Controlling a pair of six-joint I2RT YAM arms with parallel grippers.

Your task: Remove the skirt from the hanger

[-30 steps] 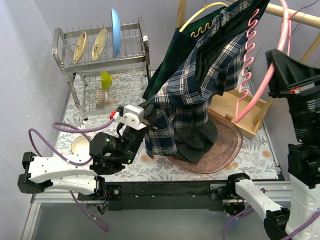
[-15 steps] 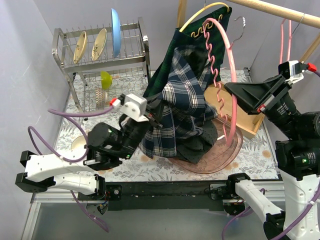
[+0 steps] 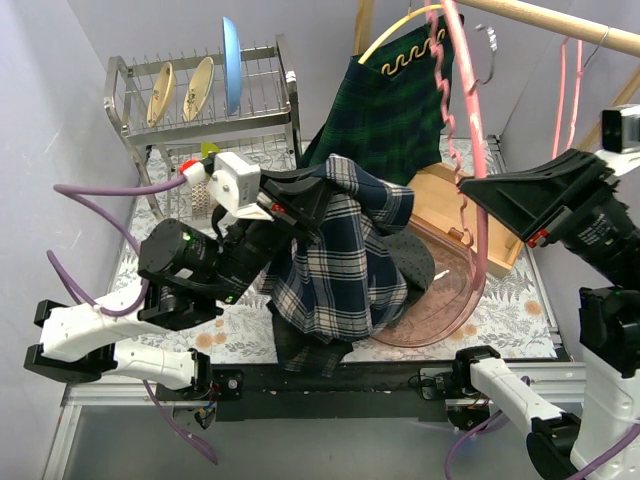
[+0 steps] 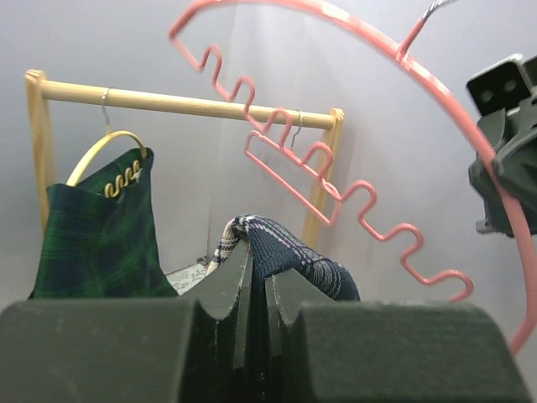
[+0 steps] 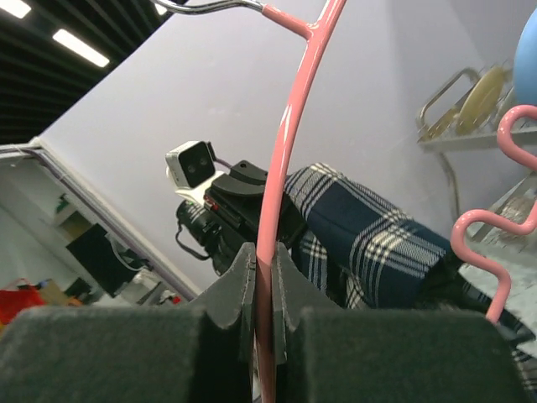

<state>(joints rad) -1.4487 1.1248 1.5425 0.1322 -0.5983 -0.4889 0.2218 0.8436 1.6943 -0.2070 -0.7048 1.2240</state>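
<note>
The navy and white plaid skirt [image 3: 345,275] hangs from my left gripper [image 3: 300,200], which is shut on a fold of its top edge. In the left wrist view the fabric [image 4: 289,252] bulges out between the shut fingers of that gripper [image 4: 258,269]. The skirt's lower part drapes down to the table's near edge. My right gripper [image 3: 480,195] is shut on the pink wavy hanger [image 3: 462,110], holding it upright to the right of the skirt. The hanger looks bare and apart from the skirt. In the right wrist view the pink rod [image 5: 281,168] runs between the shut fingers of that gripper [image 5: 264,269].
A green tartan skirt [image 3: 390,100] on a yellow hanger hangs from the wooden rail [image 3: 560,25] at the back. A second pink hanger [image 3: 570,80] hangs there too. A dish rack [image 3: 200,100] stands back left. A brown tray [image 3: 455,295] and a wooden box [image 3: 475,215] lie right of centre.
The plaid skirt has come off the pink hanger. My left gripper lifted it. My right gripper carried the hanger down and to the left.
</note>
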